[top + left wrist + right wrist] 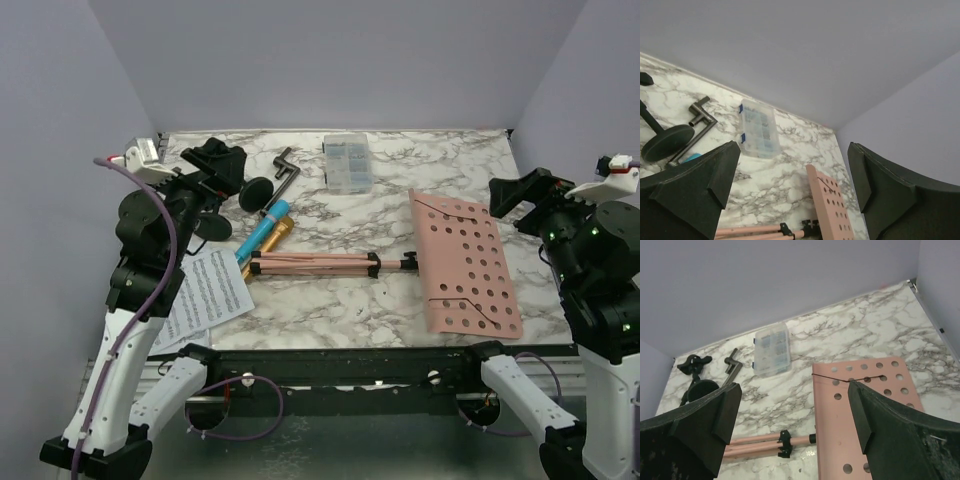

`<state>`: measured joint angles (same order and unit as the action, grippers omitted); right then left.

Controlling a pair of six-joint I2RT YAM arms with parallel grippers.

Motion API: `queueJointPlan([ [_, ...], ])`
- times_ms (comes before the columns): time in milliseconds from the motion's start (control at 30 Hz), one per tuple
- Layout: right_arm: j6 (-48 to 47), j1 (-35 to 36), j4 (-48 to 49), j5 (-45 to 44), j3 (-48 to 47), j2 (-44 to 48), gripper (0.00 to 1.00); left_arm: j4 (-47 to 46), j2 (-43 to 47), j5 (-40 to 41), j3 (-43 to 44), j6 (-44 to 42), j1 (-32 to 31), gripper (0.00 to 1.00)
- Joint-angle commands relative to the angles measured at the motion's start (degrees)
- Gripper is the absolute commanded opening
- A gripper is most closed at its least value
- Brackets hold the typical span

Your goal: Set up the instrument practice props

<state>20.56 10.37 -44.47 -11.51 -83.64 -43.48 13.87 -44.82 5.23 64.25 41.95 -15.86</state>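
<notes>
Two grippers hang above the marble table [330, 300], and both stand wide open with nothing held. The left gripper [215, 170] is raised and tilted, its two black fingers [700, 190] far apart.

Just to the right of it and lower lies a black round-based pole [257, 193] on its side. In the left wrist view its disc foot shows just beyond the left finger. A grey angled metal piece [285, 172] lies beside that foot, on the side away from the left gripper. A second black round base [212, 227] lies on the near side of this gripper, partly hidden by the left arm.

Further to the near right of the left gripper are the blue microphone [262, 235] and the gold microphone [282, 230], side by side. The white music pages [210, 290] lie flat toward the near edge, under the left arm.

The right gripper [512, 200] hovers over the right part of the table. Just to its left and below lies the pink perforated music rack [465, 260], flat on the table. In the right wrist view the rack runs under the right-hand finger [890, 430]. The folded rose-gold tripod legs [315, 265] reach from the rack's left edge away from the right gripper, toward the microphones.

The small clear plastic box [348, 163] lies between the two grippers, toward the far wall, apart from the props.
</notes>
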Motion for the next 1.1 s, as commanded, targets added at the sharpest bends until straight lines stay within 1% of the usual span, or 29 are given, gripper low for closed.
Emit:
queueJointPlan([
  [0, 1.62, -0.33, -2.41, -2.07, 3.22, -0.95, 1.0, 1.95, -3.86, -10.37, 1.04, -0.48, 0.25, 0.99],
  [167, 2.09, -0.35, -2.59, 0.08, 6.03, -0.37, 1.0, 1.96, -10.7, -22.99, 1.52, 0.35, 0.3, 0.99],
  [233, 1.35, -0.35, -1.77, 2.73, 7.83, 0.49, 1.0, 1.92, -14.48, -30.02, 1.86, 0.9, 0.29, 0.99],
  [300, 0.94, -0.34, -1.26, 6.47, 9.44, 1.15, 1.0, 1.76, -19.19, -40.62, 2.17, 0.94, 0.04, 0.99],
  [367, 1.72, -0.35, -0.86, 9.43, 11.02, 2.07, 1.0, 1.7, -23.92, -47.99, 2.09, 1.64, -0.84, 0.99],
  [433, 2.37, -0.36, -0.16, 12.45, 12.69, 3.4, 1.0, 1.75, -27.16, -50.35, 1.39, 1.21, -3.32, 0.99],
  [500, 2.42, -0.35, -0.28, 14.95, 13.85, 4.19, 1.0, 1.87, -28.47, -47.1, 0.18, -0.97, -7.48, 0.99],
  [567, 2.73, -0.35, -1.52, 15.9, 14.2, 4.29, 1.0, 2.42, -29.45, -40.91, -0.48, -4.81, -13.51, 0.99],
  [600, 2.69, -0.35, -2.04, 16.47, 14.22, 4.31, 1.0, 4.04, -30.19, -36.37, 0.42, -7.9, -17.48, 0.99],
  [667, 1.96, -0.36, -2.48, 18.02, 14.16, 4.44, 1.0, 8.32, -32.35, -24.8, 3.54, -15.69, -24.9, 0.99],
  [733, 1.59, -0.36, -3.05, 18.99, 13.71, 4.63, 1.0, 9.94, -35.19, -17.17, 5.79, -22.02, -31.32, 0.99],
  [800, 1.5, -0.4, -3.54, 19.24, 13.11, 5.03, 1.0, 10.68, -38.87, -12.56, 7.69, -27.13, -34.75, 0.99],
  [900, 1.46, -0.4, -3.82, 19.7, 12.2, 6.19, 1.0, 12.61, -46.14, -5.85, 11.16, -32.71, -38.11, 0.99],
  [1000, 1.73, -0.36, -4.04, 20.21, 12.0, 7.29, 1.0, 16.98, -54.5, -2.68, 16.78, -35.47, -38.58, 0.99],
  [1067, 1.76, -0.36, -4.11, 20.79, 12.3, 7.78, 1.0, 18.97, -58.37, -1.2, 19.42, -36.07, -38.39, 0.99],
])
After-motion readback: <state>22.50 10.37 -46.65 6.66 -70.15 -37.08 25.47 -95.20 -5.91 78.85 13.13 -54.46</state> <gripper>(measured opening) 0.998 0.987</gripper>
